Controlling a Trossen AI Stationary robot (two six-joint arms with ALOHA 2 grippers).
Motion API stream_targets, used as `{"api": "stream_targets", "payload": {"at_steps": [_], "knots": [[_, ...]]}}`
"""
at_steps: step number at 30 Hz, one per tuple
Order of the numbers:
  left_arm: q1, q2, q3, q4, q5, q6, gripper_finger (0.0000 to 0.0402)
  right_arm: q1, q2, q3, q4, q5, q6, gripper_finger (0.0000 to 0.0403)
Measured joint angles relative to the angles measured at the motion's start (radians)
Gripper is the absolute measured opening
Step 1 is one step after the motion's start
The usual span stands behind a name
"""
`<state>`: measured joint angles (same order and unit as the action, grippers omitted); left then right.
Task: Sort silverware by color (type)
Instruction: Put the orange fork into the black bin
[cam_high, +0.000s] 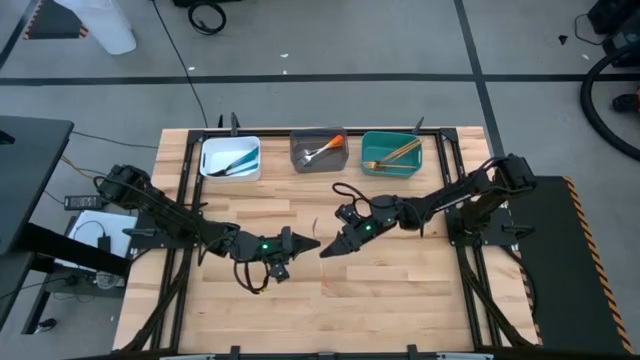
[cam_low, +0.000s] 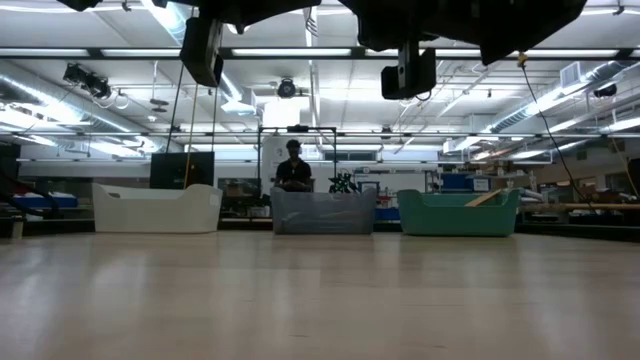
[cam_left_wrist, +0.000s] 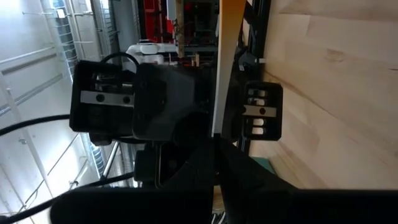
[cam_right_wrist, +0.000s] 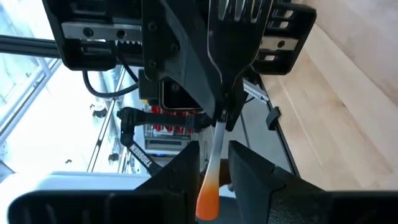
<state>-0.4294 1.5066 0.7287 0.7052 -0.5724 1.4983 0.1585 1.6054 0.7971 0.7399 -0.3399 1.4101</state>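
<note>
High view, the table: Two dark arms meet nose to nose over the middle of the wooden table (cam_high: 400, 300), the left gripper (cam_high: 306, 243) and the right gripper (cam_high: 331, 248) almost tip to tip. What passes between them is too small to make out from up here.

High view, the bins: Three bins line the far edge. The white bin (cam_high: 207, 160) holds blue-handled utensils (cam_high: 236, 163). The grey bin (cam_high: 300, 157) holds another orange-handled piece (cam_high: 322, 150). The teal bin (cam_high: 391, 170) holds gold utensils (cam_high: 392, 153).

Low view: From table height the same three bins stand in a row, white (cam_low: 157, 208), grey (cam_low: 323, 212) and teal (cam_low: 460, 212), with a gold tip (cam_low: 485, 198) poking over the teal rim. A person (cam_low: 293, 168) stands behind the grey bin. The arms show only as dark shapes overhead.

Left wrist view: The left gripper (cam_left_wrist: 214, 142) is clamped on the silver shaft of an orange-handled fork (cam_left_wrist: 216, 93), whose orange end points away toward the right arm's dark body.

Right wrist view: The fork (cam_right_wrist: 217, 140) hangs from the left gripper (cam_right_wrist: 224, 112), its tines above those fingers and its orange end down. That handle sits in the gap of the right gripper (cam_right_wrist: 214, 163), whose fingers (cam_right_wrist: 181, 180) stand apart on either side with daylight showing, so the fork is held above the table by the left gripper alone.
</note>
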Motion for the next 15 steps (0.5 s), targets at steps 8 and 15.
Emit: {"api": "stream_targets", "payload": {"at_steps": [8, 15], "knots": [[0.001, 0.000, 0.000, -0.021, 0.001, -0.015, 0.0015, -0.042, 0.000, 0.000, -0.004, -0.073, 0.004, 0.0095], [0.001, 0.000, 0.000, -0.034, -0.088, -0.013, 0.0016, -0.076, -0.001, 0.000, -0.075, -0.111, 0.003, 0.0095]]}}
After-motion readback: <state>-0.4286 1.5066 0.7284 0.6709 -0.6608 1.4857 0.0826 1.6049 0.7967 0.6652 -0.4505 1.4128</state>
